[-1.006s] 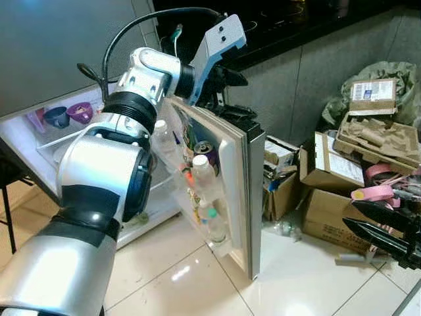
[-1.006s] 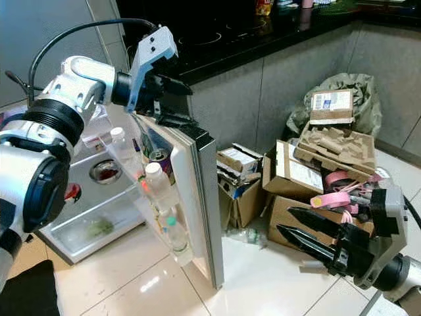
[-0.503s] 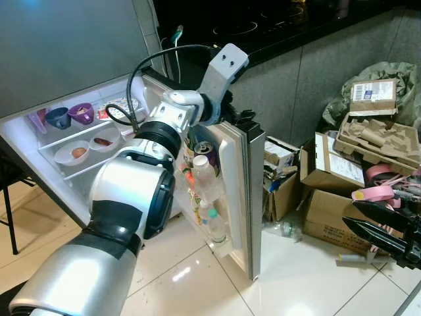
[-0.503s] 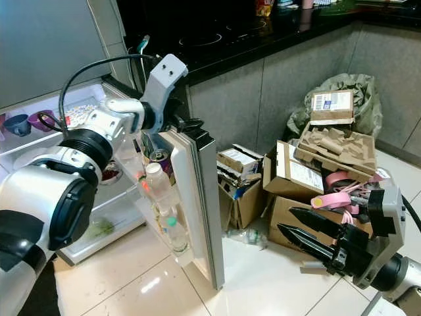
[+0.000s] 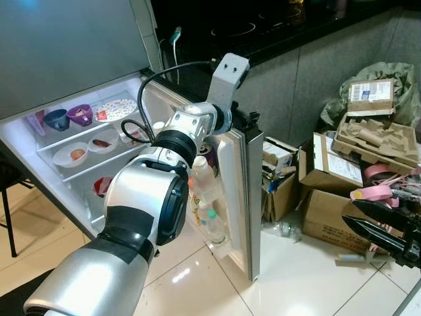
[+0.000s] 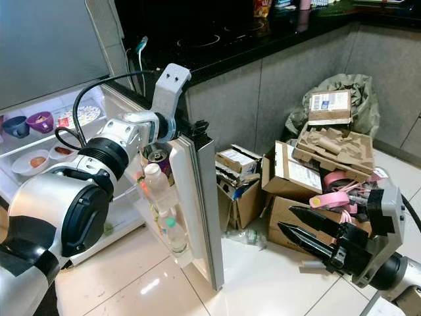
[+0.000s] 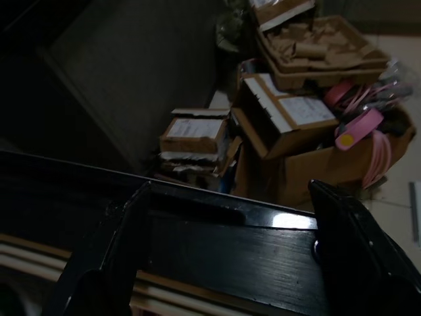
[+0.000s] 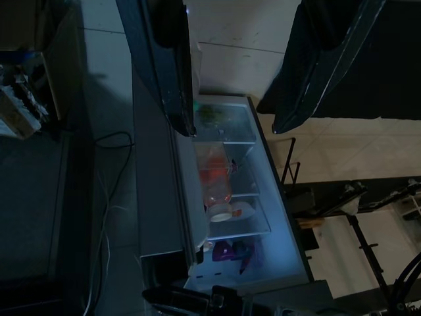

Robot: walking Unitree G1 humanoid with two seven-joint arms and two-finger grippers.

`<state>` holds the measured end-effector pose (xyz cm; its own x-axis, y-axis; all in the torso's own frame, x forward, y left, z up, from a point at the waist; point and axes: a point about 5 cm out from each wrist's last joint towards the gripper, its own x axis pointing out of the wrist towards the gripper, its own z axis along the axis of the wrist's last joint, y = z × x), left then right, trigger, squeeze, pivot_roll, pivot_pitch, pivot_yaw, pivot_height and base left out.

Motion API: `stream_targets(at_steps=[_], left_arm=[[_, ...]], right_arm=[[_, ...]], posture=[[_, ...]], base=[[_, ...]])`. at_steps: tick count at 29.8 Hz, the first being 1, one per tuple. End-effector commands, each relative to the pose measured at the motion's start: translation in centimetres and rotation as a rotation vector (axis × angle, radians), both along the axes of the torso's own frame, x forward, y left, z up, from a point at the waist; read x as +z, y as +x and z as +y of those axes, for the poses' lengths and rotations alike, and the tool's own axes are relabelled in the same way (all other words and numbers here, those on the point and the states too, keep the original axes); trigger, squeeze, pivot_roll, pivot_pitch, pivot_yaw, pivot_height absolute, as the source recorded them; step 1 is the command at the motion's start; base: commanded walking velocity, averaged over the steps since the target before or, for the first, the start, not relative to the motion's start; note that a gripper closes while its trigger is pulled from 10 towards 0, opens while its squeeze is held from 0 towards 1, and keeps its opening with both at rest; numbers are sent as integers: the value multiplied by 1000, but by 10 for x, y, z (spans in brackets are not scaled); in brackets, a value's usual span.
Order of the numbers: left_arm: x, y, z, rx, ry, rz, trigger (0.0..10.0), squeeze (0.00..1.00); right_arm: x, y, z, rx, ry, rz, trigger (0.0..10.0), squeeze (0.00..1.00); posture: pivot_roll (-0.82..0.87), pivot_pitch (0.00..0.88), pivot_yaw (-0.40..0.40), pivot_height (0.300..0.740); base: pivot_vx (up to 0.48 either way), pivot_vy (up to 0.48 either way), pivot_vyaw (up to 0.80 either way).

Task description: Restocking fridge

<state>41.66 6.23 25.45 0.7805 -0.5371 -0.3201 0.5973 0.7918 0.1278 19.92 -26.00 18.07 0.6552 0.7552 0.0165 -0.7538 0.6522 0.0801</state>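
Left arm up on the fridge door

The left tool point(image 7: 223, 263) straddles the top edge of the open fridge door point(image 5: 233, 191), fingers apart; the right tool point(image 6: 316, 242) hangs low beside the cardboard boxes point(image 6: 296, 191), fingers spread.

Cardboard boxes point(image 5: 327, 172): piled on the tiled floor point(image 5: 289, 276) by the counter wall.
Pink tape rolls point(image 5: 376, 191): on the pile.
Green bag point(image 5: 388, 76): behind the pile.

The left gripper point(image 7: 223, 217) has dropped onto the fridge door point(image 5: 235, 191) top edge, straddling it.
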Motion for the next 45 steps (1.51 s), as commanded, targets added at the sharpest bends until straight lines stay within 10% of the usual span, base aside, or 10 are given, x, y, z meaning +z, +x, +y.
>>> stream_targets(at_steps=[1,21,29,45], left_arm=[[-24,-2,13,38,97,95,10000,0],[-16,-3,57,34,373,211,10000,0],[-6,-2,85,-8,717,166,10000,0],[22,-6,111,-173,1074,199,10000,0]], right_arm=[[0,1,0,-3,-15,-8,10000,0],[-2,4,-3,-21,-33,0,10000,0],[-3,5,-4,-30,-38,1,10000,0],[-7,8,-5,-39,-46,5,10000,0]], posture=[[-217,0,111,732],[-209,0,103,732],[-204,0,97,732],[-189,0,92,732]], base=[[0,0,0],[0,0,0],[0,0,0],[0,0,0]])
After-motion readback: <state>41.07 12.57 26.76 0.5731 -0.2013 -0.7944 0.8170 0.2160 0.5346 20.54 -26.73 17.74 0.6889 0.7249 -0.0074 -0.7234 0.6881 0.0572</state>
